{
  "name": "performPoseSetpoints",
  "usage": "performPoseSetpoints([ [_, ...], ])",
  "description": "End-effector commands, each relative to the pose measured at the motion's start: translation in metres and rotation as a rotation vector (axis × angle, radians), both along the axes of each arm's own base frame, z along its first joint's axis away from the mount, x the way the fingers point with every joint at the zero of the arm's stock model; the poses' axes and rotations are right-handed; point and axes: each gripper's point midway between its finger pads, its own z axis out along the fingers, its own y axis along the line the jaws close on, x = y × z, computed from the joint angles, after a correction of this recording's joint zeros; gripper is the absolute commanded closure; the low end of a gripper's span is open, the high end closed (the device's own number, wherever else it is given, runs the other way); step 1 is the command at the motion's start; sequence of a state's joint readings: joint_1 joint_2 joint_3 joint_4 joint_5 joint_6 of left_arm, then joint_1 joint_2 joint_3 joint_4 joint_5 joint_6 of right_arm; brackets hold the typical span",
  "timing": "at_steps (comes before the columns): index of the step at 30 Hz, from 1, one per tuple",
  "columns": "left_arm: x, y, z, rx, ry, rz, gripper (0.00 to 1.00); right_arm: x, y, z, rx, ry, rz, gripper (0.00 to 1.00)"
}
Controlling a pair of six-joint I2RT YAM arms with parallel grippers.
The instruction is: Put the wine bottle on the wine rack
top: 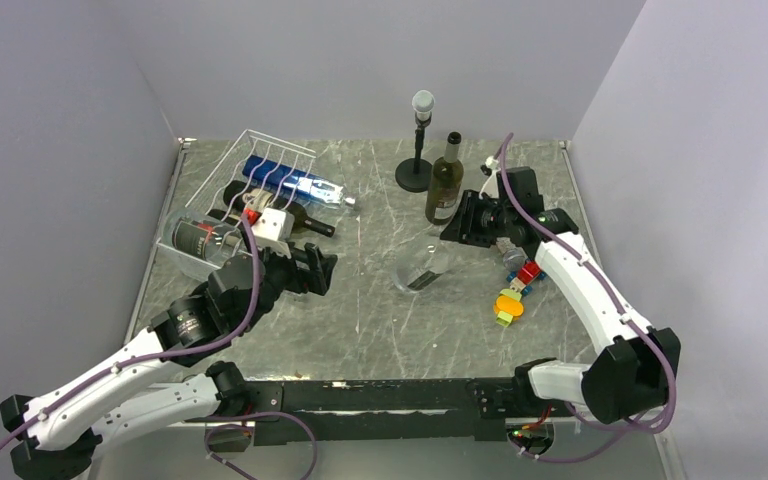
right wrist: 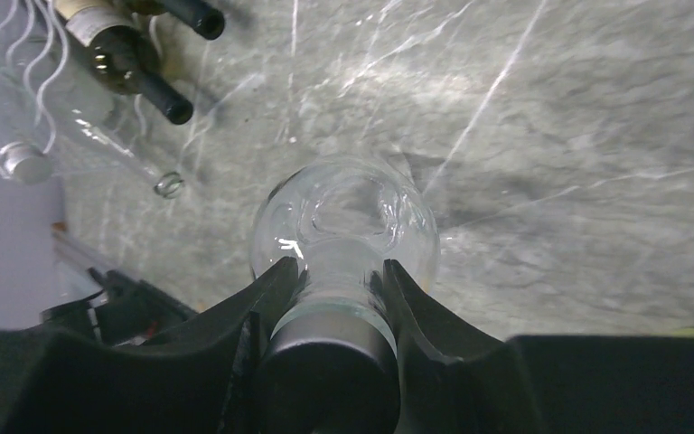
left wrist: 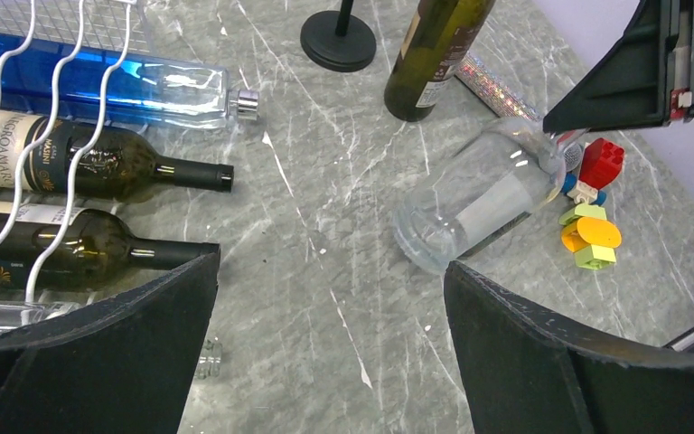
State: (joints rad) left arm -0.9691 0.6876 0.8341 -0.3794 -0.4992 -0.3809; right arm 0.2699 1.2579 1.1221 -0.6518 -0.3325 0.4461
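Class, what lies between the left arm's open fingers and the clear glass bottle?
Nothing. Only bare grey table lies between the left fingers and the clear bottle, as the left wrist view shows best.

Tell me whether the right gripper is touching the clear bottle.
Touching. In the right wrist view, the right gripper has both fingers pressed against the neck of the clear bottle.

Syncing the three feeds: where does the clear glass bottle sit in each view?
Top external: clear bottle mid-table, left of the toy bricks.
Left wrist: right of centre, base toward the camera.
Right wrist: dead centre, right gripper shut on its neck.
Shared landmark: dark bottles lying on the rack.
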Motion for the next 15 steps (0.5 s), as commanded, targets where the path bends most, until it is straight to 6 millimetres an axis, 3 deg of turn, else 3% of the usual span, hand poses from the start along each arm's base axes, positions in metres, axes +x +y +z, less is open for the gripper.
performPoseSetpoints([
  [1,0.001,0.007,0.006,-0.029,-0.011,0.036,0.01,0.009,0.038,0.074,0.318,-0.205,0.057,1.0],
  [7,0.002,0.015,0.01,-0.02,-0.024,0.059,0.01,0.005,0.045,0.084,0.439,-0.268,0.046,1.0],
  [15,0.001,0.025,0.024,-0.026,-0.045,0.085,0.01,0.009,0.059,0.121,0.604,-0.356,0.07,1.0],
])
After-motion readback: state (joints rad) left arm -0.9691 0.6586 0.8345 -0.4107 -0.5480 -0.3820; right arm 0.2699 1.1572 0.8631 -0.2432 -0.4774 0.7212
